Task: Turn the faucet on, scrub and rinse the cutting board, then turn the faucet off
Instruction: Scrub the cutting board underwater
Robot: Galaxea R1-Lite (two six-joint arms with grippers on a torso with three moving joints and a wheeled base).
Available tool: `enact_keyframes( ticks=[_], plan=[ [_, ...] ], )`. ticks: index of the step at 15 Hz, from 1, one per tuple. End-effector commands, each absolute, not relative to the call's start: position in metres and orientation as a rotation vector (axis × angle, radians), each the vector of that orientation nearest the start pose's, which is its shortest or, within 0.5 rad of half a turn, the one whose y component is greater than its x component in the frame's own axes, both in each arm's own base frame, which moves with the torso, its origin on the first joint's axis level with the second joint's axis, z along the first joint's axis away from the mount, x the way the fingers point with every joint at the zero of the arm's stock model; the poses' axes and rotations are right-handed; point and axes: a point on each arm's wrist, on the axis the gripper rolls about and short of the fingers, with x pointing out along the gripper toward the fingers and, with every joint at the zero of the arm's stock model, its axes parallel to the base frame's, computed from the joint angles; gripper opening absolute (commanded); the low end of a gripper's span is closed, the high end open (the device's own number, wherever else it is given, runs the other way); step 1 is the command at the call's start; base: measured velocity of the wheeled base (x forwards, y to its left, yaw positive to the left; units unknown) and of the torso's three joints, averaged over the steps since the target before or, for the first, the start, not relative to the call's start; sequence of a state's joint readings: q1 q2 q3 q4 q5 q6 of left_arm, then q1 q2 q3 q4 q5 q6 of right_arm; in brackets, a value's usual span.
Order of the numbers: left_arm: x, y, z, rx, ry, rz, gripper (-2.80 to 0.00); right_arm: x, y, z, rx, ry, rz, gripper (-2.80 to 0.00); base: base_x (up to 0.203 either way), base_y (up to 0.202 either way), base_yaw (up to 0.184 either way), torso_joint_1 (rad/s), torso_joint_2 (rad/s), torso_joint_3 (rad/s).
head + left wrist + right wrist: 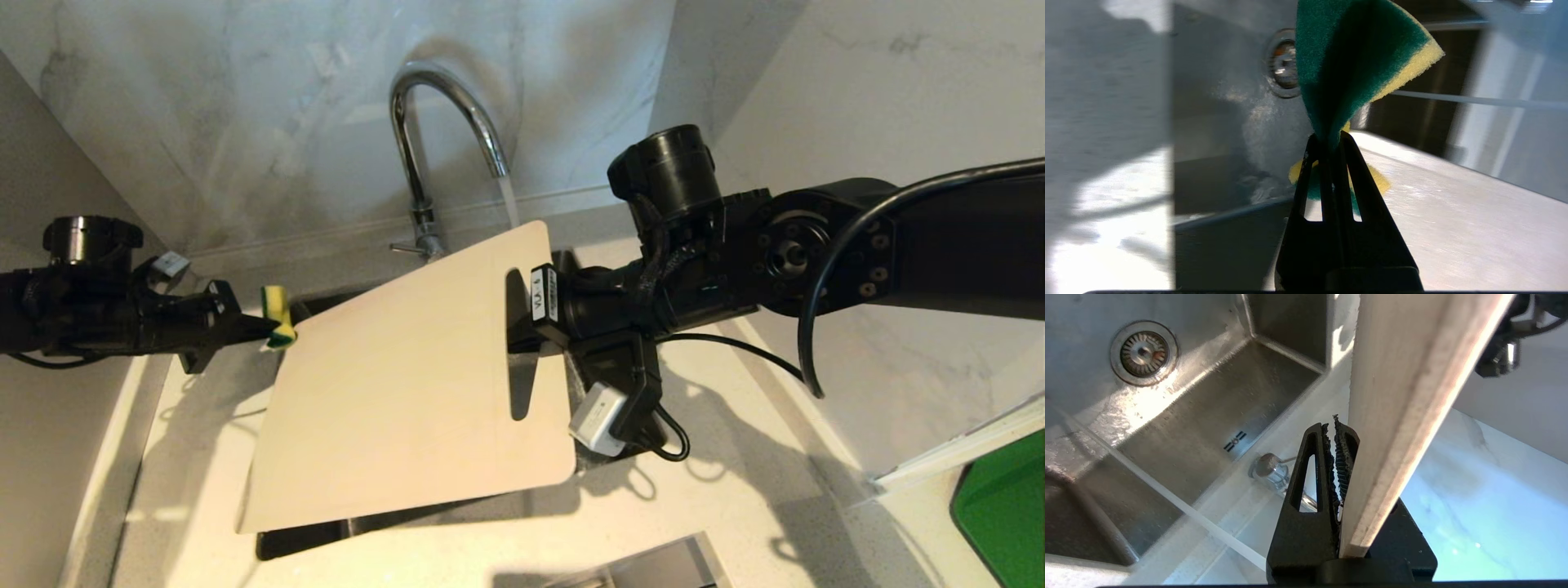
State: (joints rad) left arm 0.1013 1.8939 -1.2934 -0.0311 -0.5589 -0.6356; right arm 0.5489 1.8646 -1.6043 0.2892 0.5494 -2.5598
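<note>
Steel drain [1144, 353] shows only in wrist views, perhaps wet.

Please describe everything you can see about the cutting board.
The cutting board is a thin, pale cream rectangle with rounded corners and a long handle slot near one short end. It looks like wood. The right claw, shut, grips it at the slot, holding it tilted above the sink. Water from the faucet falls behind its far corner.

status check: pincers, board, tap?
Left pincer shut on sponge, at board's edge. Right pincer clamps board by the slot end, over sink. Faucet running. Nothing in the way.
</note>
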Motion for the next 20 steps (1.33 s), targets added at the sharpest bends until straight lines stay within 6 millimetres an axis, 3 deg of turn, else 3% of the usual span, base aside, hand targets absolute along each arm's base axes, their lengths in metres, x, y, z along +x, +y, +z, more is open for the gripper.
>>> enact_keyframes(
  ticks=[1, 3, 6, 9, 12, 14, 20],
  plan=[
    [0.346, 0.014, 0.238, -0.786, 0.599, -0.315, -2.8, 0.3, 0.197, 0.261, -2.156, -1.111, 1.101, -2.8, 0.0, 0.0, 0.0, 0.0, 0.0, 0.0],
    [0.322, -0.02, 0.272, -0.775, 0.595, -0.42, -2.8, 0.299, 0.197, 0.255, -2.143, -1.104, 1.085, -2.8, 0.0, 0.0, 0.0, 0.0, 0.0, 0.0],
    [0.282, -0.085, 0.299, -0.737, 0.654, -0.614, -2.8, 0.297, 0.195, 0.258, -2.132, -1.101, 1.059, -2.8, 0.0, 0.0, 0.0, 0.0, 0.0, 0.0],
    [0.245, -0.146, 0.305, -0.688, 0.718, -0.731, -2.8, 0.296, 0.195, 0.26, -2.131, -1.101, 1.054, -2.8, 0.0, 0.0, 0.0, 0.0, 0.0, 0.0],
    [0.222, -0.186, 0.298, -0.634, 0.764, -0.772, -2.8, 0.296, 0.195, 0.259, -2.131, -1.1, 1.059, -2.8, 0.0, 0.0, 0.0, 0.0, 0.0, 0.0],
    [0.228, -0.188, 0.289, -0.634, 0.787, -0.737, -2.8, 0.292, 0.191, 0.258, -2.131, -1.093, 1.066, -2.8, 0.0, 0.0, 0.0, 0.0, 0.0, 0.0],
    [0.249, -0.168, 0.254, -0.639, 0.86, -0.602, -2.8, 0.291, 0.191, 0.26, -2.132, -1.098, 1.059, -2.8, 0.0, 0.0, 0.0, 0.0, 0.0, 0.0]
  ],
)
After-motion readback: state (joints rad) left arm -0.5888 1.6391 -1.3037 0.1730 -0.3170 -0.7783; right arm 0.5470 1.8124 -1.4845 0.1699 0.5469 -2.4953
